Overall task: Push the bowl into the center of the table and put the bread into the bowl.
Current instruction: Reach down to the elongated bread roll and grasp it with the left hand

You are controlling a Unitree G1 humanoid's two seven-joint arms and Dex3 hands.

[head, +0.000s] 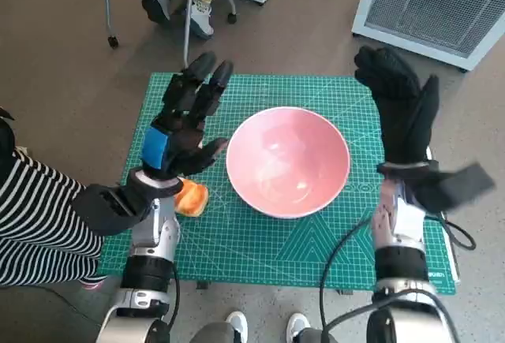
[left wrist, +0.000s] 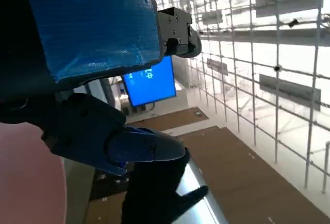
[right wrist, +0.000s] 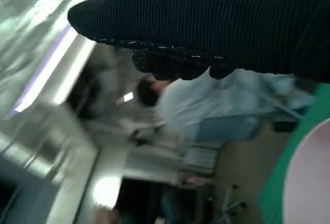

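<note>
In the head view, the two pale forearms rise from the near edge, and beside the left one a person's striped sleeve (head: pixel 35 217) reaches in from the side. Just past the left wrist the bread (head: pixel 192 199) lies on the green mat (head: pixel 260 256) that covers the bench, partly hidden under the left robot hand (head: pixel 183 122). This hand hovers above the mat with its fingers spread and straight, holding nothing, its blue-taped back facing up. The pink bowl (head: pixel 288 162) sits near the middle of the mat, between the two hands and close beside the bread; whether they touch cannot be told. The right robot hand (head: pixel 402 110), in its black glove, stands raised beside the bowl's far side with fingers stretched out and together, only the thumb apart, also released. Beyond the mat a chair and a person's feet (head: pixel 177 8) show on the brown floor.

The left wrist view is tilted upward: it shows the taped hand, a sliver of pink bowl at the edge, a blue screen (left wrist: pixel 149 85) and a wire grid. The right wrist view, blurred, shows the glove, a seated person (right wrist: pixel 206 110) in pale clothing, and a corner of mat and bowl.
</note>
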